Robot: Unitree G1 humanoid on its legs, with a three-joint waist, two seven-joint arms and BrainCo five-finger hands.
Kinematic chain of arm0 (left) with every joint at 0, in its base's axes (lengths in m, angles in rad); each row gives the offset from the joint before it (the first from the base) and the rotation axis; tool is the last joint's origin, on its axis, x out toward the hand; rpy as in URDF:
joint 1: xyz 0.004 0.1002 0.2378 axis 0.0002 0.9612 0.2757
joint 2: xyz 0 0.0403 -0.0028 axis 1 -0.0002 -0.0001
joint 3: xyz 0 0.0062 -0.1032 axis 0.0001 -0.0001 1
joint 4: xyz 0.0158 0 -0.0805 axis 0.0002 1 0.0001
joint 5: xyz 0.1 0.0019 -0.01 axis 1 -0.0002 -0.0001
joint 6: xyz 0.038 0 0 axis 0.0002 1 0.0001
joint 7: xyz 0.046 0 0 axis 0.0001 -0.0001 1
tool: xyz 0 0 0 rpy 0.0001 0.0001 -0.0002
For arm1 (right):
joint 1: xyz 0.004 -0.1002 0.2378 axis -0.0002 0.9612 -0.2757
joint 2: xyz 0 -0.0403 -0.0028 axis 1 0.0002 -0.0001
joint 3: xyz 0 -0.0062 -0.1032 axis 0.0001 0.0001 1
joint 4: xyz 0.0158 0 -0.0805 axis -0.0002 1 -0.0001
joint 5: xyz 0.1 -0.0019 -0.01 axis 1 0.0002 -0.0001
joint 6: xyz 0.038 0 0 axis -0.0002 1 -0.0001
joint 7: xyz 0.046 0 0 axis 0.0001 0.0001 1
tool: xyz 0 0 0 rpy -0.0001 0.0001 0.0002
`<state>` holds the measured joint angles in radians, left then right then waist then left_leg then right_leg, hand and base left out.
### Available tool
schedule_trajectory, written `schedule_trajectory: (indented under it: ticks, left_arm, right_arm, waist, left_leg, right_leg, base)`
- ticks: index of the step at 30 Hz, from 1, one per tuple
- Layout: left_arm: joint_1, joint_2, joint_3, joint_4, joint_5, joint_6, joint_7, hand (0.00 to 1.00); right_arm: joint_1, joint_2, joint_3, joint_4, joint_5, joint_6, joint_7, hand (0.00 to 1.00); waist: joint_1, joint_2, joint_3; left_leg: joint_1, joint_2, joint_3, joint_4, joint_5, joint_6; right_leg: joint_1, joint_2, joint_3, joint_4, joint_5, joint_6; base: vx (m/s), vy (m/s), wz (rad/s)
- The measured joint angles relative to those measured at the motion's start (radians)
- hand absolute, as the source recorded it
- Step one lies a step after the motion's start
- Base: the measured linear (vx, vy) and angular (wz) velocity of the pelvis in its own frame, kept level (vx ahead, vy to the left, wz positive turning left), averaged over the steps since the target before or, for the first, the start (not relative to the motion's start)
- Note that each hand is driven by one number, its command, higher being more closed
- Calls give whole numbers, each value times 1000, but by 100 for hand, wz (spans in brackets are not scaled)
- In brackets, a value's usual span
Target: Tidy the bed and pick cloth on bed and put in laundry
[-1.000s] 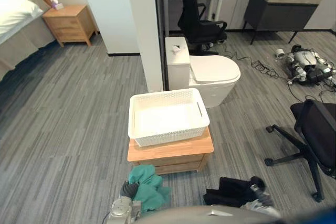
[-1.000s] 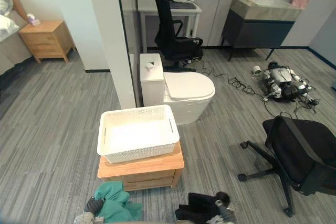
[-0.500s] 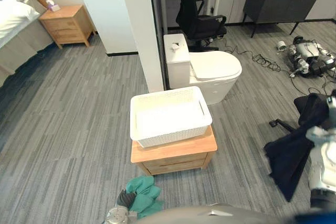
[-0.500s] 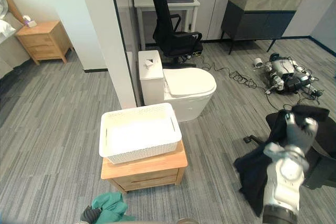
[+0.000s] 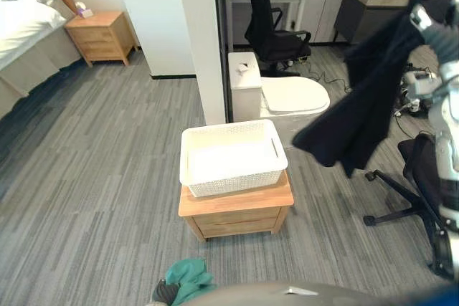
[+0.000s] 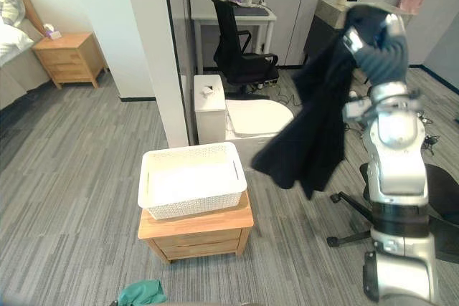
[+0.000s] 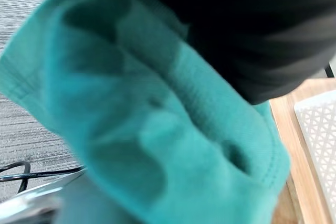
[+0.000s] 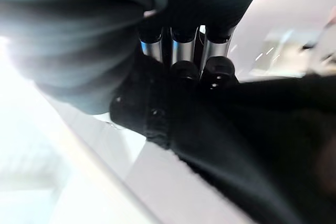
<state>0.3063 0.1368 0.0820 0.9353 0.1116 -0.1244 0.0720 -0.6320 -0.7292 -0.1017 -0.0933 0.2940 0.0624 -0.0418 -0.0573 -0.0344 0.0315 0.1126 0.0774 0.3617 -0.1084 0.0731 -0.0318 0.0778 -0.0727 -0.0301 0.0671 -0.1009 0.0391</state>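
My right hand (image 6: 381, 39) is raised high at the right, shut on a black cloth (image 5: 356, 102) that hangs down in a long drape to the right of the white laundry basket (image 5: 232, 157). In the right wrist view my fingers (image 8: 184, 59) curl into the black cloth (image 8: 247, 129). The basket sits on a low wooden cabinet (image 5: 238, 214) and looks to hold nothing. A teal cloth (image 5: 188, 281) is bunched over my left hand (image 5: 164, 292) at the bottom edge, near the cabinet's front. The teal cloth (image 7: 152, 124) covers that hand in the left wrist view.
A white toilet (image 5: 288, 96) stands behind the basket beside a white pillar (image 5: 201, 41). One black office chair (image 5: 271, 25) is at the back, another (image 5: 430, 177) at the right. The bed (image 5: 25, 30) and a nightstand (image 5: 102, 34) lie far left.
My right arm has swung up from low at the right to head height, lifting the black cloth beside the basket. The teal cloth sits lower in the picture; the camera shifted slightly.
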Motion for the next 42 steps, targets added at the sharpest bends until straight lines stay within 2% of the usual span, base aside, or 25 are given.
schedule_trajectory:
  ticks: [8,11,14,17,19,22,25,30,34,37,42]
  left_arm:
    - [24,-18,86,0,1,2,0,100]
    - [26,-20,117,0,0,8,-2,100]
    - [26,-30,127,-1,0,17,-1,100]
    - [25,-35,147,-1,0,35,-1,100]
    - [25,-40,157,-1,0,42,-1,100]
    - [29,-42,164,-1,4,53,-1,100]
    - [41,-44,167,-1,35,60,-1,100]
    - [60,-50,205,0,37,79,0,100]
    - [64,-50,214,0,36,91,1,100]
    - [63,-49,216,0,32,91,1,100]
    - [62,-57,236,0,30,91,2,100]
  right_arm:
    - [-165,6,175,24,57,-8,38,100]
    - [-214,36,246,87,56,-7,47,100]
    - [-252,64,289,133,54,9,64,100]
    - [-275,90,320,190,13,28,74,100]
    - [-275,103,331,221,-5,36,74,100]
    - [-275,103,356,262,-48,58,74,100]
    - [-294,103,360,314,-75,60,74,100]
    - [-381,99,363,387,-81,35,61,100]
    - [-401,94,376,399,-78,2,58,100]
    - [-451,94,428,439,-79,-4,60,100]
    - [-474,94,433,471,-79,-8,61,100]
  waist:
    - [50,-33,-25]
    - [72,-52,-38]
    - [82,-60,-46]
    - [104,-61,-47]
    - [107,-61,-47]
    - [123,-60,-46]
    - [134,-62,-46]
    - [155,-71,-47]
    - [164,-92,-61]
    - [164,-96,-64]
    - [181,-92,-69]
  left_leg:
    - [-13,8,-12,0,11,-3]
    - [-13,8,-18,0,13,-3]
    - [-21,8,-39,0,16,-3]
    - [-25,10,-48,0,20,-6]
    - [-25,10,-56,0,21,-8]
    - [-29,11,-66,0,19,-11]
    - [-30,11,-65,0,16,-7]
    - [-28,17,-42,0,8,-12]
    - [-25,17,-40,0,-2,-19]
    - [-22,17,-40,0,-4,-17]
    - [-6,22,-43,0,-14,-24]
  right_leg:
    - [10,6,-20,-31,20,-2]
    - [31,4,-44,-50,34,-5]
    - [38,3,-71,-57,34,-5]
    - [42,4,-92,-61,35,-7]
    - [50,5,-98,-67,36,-7]
    - [56,5,-122,-73,35,-8]
    - [68,4,-137,-93,38,-9]
    - [71,3,-146,-107,43,-5]
    - [84,0,-179,-114,44,-3]
    - [91,0,-188,-120,46,-2]
    - [109,3,-206,-120,47,-2]
  base:
    - [-11,-9,6]
    - [45,10,13]
    - [17,-5,20]
    - [8,-14,15]
    - [-2,-12,15]
    - [-1,-8,15]
    - [20,-4,8]
    - [43,-7,-6]
    - [75,-14,1]
    - [56,-9,1]
    - [28,-9,3]
